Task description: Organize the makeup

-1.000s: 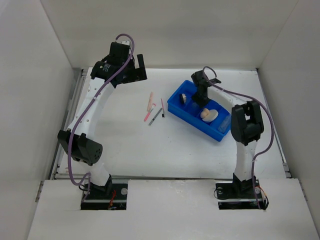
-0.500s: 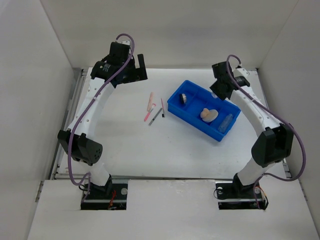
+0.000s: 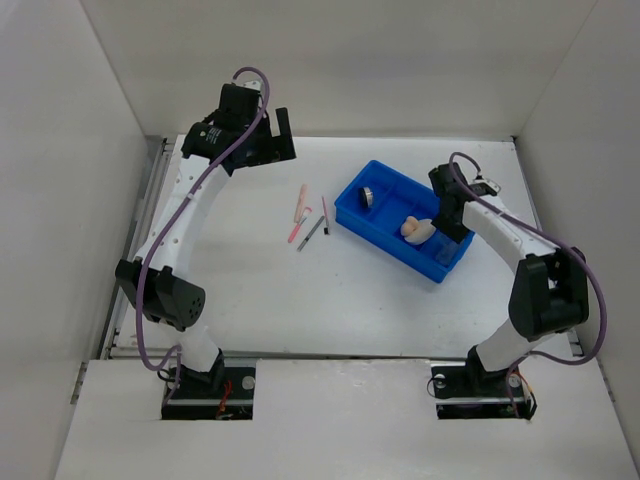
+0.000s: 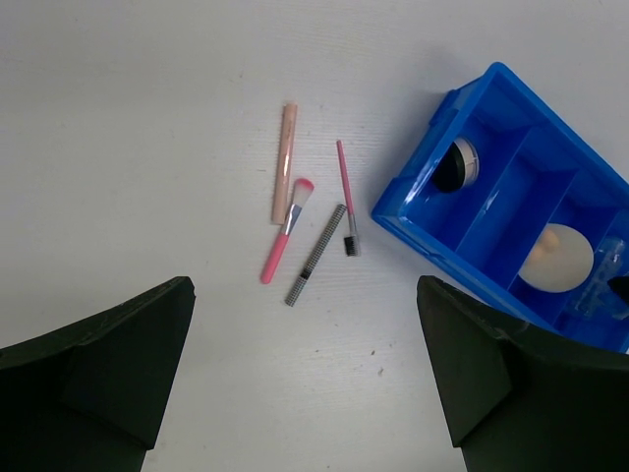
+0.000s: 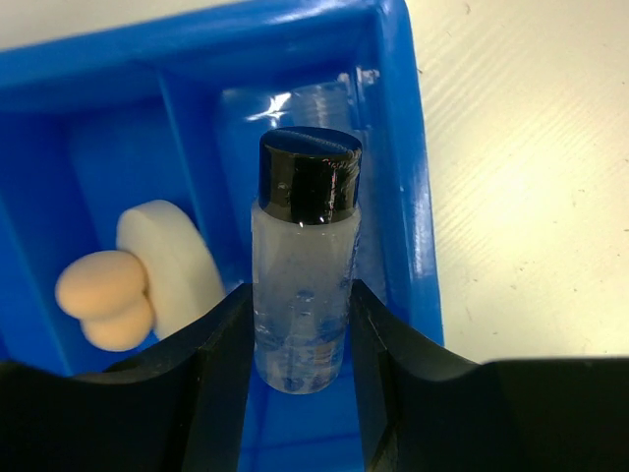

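My right gripper point(image 5: 300, 334) is shut on the clear small bottle point(image 5: 303, 285) with a black cap, above the end compartment of the blue tray point(image 5: 408, 197). The beige teardrop sponge point(image 5: 103, 295) lies in the neighbouring compartment, and the black round compact point(image 3: 369, 196) in the far one. A pink slim stick point(image 4: 284, 162), a pink brush point(image 4: 286, 231), a patterned dark pencil point(image 4: 315, 255) and a thin pink spoolie point(image 4: 346, 197) lie on the table left of the tray point(image 4: 413, 221). My left gripper point(image 4: 305, 393) is open and empty, high above them.
White walls close in the table at the back and on both sides. The blue tray point(image 3: 345, 215) sits slanted at the middle right. My left gripper point(image 3: 280, 140) hangs at the back left and my right gripper point(image 3: 452, 222) over the tray's right end.
My right arm left the tray's middle, swung to the back right, then came down over the tray's right end, still holding the clear bottle. The left arm has not moved.
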Available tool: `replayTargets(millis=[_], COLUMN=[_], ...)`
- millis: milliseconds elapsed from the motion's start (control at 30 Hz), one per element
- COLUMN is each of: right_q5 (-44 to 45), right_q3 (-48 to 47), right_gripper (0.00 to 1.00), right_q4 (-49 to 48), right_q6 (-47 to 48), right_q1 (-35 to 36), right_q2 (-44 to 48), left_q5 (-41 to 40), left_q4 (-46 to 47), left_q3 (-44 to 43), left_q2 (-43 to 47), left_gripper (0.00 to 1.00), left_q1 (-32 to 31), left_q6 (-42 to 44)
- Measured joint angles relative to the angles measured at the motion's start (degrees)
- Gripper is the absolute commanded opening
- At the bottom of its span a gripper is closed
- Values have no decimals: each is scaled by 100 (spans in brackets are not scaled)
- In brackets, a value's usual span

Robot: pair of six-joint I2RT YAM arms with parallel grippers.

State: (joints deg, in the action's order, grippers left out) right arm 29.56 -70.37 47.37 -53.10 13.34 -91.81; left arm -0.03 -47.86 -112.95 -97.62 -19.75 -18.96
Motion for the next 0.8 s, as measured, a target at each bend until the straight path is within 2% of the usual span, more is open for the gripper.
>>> replayTargets(millis=[67,167,333,367,567,667,700,800], right_q5=[0,-2,2,0,7,46,50,92], right_q3=[118,236,247,245,57,-68,-131,-417], right_gripper=[29,39,67,69,70,63,59,56], right_q4=[-31,-63,-151,-153,-122,-9,46,192], right_q6=[9,31,55,79,142,197,208,258], right_q1=[0,0,0,0,0,0,2,2], right_q2=[2,4,4,4,87,345,461,885], left_q5=[0,0,-4,-9,-9,-4,-4,-4], left_q4=[0,-4,-125,-179,-474,-566,-588,-619], left_q3=[0,0,-55,-103,-446,-448,-450,-483], left_q2=[-15,-87,-411,-522,-1322,-1506,-1545,-1622], left_gripper=[95,95,92,91,80,72,67,57], left_q1=[0,0,-44,-59,-243,-315,-337,-369], left_q6=[-2,-2,2,4,31,42,44,48])
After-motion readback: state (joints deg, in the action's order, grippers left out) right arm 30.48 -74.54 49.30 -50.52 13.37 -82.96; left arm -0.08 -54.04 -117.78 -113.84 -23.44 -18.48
